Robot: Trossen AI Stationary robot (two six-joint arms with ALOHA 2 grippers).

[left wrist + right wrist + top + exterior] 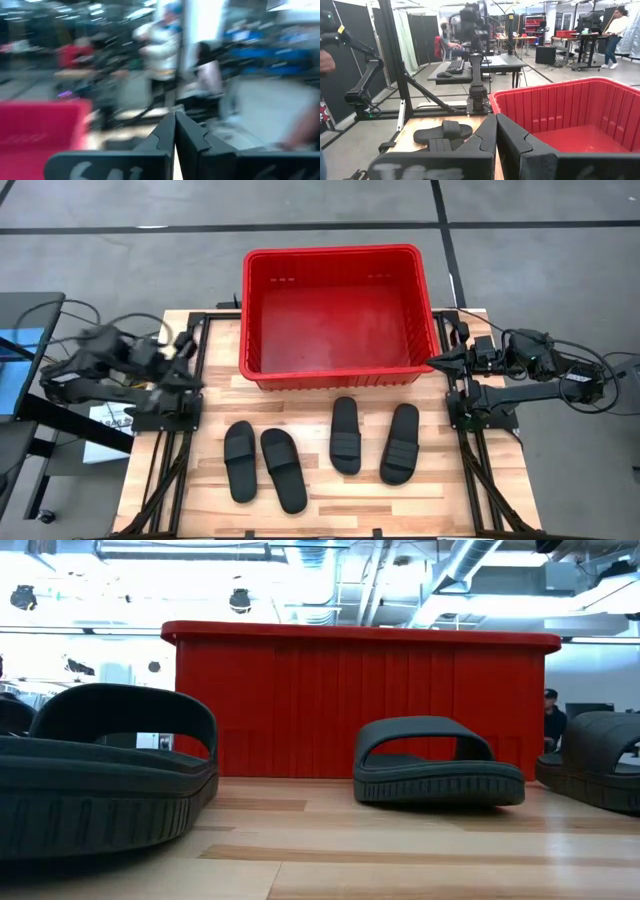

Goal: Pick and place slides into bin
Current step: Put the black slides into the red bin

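Note:
The red bin (338,315) stands at the table's far middle; it also shows in the low view (360,700) and the right wrist view (570,115). Four black slides lie sole-down on the wooden table in front of it: two on the left (240,460) (283,470) and two on the right (345,435) (401,443). My left gripper (190,345) is shut and empty, above the table's left edge beside the bin. My right gripper (432,361) is shut and empty at the bin's near right corner. Both sets of fingers show closed in the wrist views (175,125) (496,127).
Black arm mounts and rails run along the table's left (170,410) and right (470,410) edges. A strip of bare wood lies between the bin and the slides. People and desks show in the room beyond the table (450,40).

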